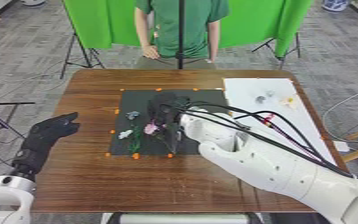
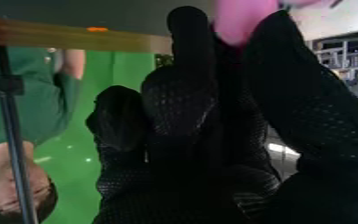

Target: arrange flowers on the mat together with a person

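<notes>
In the head view my right hand (image 1: 165, 116) is over the middle of the black mat (image 1: 186, 148), beside a pink flower (image 1: 151, 129). In the right wrist view the fingers and thumb of my right hand (image 2: 186, 107) pinch a pink flower (image 2: 239, 17). A grey-blue flower (image 1: 132, 115) and a white flower (image 1: 126, 134) lie on the mat's left part, with green stems (image 1: 135, 142) near them. My left hand (image 1: 58, 125) is over the table's left side, away from the mat, its fingers relaxed and holding nothing.
A white sheet (image 1: 255, 90) on the right of the table (image 1: 158, 187) bears small grey and yellow pieces, with a red and pink item (image 1: 268, 118) beside my right arm. Small orange markers (image 1: 135, 156) edge the mat. A person stands across the table.
</notes>
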You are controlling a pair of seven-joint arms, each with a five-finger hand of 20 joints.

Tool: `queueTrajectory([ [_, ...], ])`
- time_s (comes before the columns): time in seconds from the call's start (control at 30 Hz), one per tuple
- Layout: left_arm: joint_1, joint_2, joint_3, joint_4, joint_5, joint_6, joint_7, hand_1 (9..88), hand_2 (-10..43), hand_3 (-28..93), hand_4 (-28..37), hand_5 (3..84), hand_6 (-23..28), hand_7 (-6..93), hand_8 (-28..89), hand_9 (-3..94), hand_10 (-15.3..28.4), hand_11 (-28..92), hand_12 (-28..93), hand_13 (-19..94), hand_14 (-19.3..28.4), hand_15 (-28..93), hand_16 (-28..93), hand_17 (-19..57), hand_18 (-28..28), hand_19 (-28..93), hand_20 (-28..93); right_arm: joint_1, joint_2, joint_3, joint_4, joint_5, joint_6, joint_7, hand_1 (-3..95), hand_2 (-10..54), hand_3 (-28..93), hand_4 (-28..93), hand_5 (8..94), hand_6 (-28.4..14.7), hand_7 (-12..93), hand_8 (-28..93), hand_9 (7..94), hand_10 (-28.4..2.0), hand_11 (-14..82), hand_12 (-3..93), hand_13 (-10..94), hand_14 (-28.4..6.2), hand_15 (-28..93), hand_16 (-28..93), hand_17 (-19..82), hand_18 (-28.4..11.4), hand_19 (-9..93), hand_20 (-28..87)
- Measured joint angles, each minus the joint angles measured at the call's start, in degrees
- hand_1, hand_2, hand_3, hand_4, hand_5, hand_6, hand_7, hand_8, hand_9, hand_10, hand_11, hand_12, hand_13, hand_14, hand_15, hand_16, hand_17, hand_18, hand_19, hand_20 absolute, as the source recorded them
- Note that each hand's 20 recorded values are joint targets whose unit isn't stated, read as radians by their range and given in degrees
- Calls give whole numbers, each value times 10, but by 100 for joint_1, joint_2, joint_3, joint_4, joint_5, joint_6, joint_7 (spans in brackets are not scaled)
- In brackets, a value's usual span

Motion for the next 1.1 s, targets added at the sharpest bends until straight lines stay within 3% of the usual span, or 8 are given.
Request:
queueTrajectory([
  [0.4, 10, -3, -20, -2, 1, -17, -3, 265, 23, 692, -272, 441, 45, 89, -64, 457, 139, 167, 115, 374, 163, 107, 11, 64, 121, 35, 162, -122, 119, 242, -188, -3, -121, -30, 440, -95, 722, -250, 623, 31, 219, -107, 671, -134, 203, 246, 775, -49, 695, 283, 452, -200, 932, 495],
  [0.63, 10, -3, -27, -3, 3, -35, -3, 264, 22, 691, -271, 441, 45, 89, -64, 458, 139, 167, 115, 374, 163, 106, 11, 64, 121, 33, 162, -783, 376, 1519, -1090, 204, -123, -48, 406, -95, 713, -244, 605, 13, 202, -100, 652, -138, 199, 249, 743, -75, 660, 271, 413, -210, 897, 476],
  [0.73, 18, -10, -44, -5, 3, -39, -3, 264, 21, 691, -270, 441, 45, 88, -64, 457, 139, 166, 115, 374, 163, 107, 11, 65, 120, 32, 162, -1241, 501, 2376, -1601, 790, 71, -124, 357, -95, 694, -212, 605, -2, 182, -89, 645, -151, 194, 250, 686, -119, 598, 255, 353, -223, 813, 470],
  [0.8, 34, -17, -66, -10, 3, -43, -4, 265, 21, 691, -271, 441, 45, 88, -64, 457, 139, 166, 115, 375, 163, 106, 11, 65, 120, 31, 161, -1574, 563, 2948, -1873, 1388, 466, -213, 295, -95, 684, -183, 598, -15, 166, -85, 617, -164, 173, 243, 623, -151, 485, 229, 293, -224, 698, 450],
  [0.9, 67, -26, -95, -14, 5, -49, -4, 265, 20, 691, -271, 441, 45, 88, -63, 458, 139, 166, 114, 374, 163, 106, 10, 66, 119, 30, 161, -2109, 605, 3726, -2178, 2214, 1244, -462, 226, -84, 673, -156, 573, -27, 142, -77, 576, -180, 124, 226, 550, -174, 287, 245, 230, -210, 518, 391],
  [1.0, 94, -43, -112, -20, 14, -55, -3, 265, 20, 691, -270, 441, 45, 88, -63, 458, 139, 167, 115, 374, 163, 106, 10, 68, 115, 27, 160, -2734, 595, 4506, -2391, 2945, 1698, -1026, 165, -54, 658, -149, 477, -38, 94, -68, 430, -178, 47, 184, 344, -184, 88, 243, 149, -179, 222, 285],
  [1.1, 121, -58, -140, -36, 26, -66, -3, 265, 20, 691, -271, 442, 45, 88, -63, 458, 139, 167, 114, 376, 163, 107, 9, 69, 114, 25, 161, -3432, 498, 5269, -2473, 3730, 1596, -1765, 120, -30, 639, -158, 337, -32, 49, -61, 312, -165, 9, 154, 197, -167, 2, 203, 62, -147, 101, 237],
])
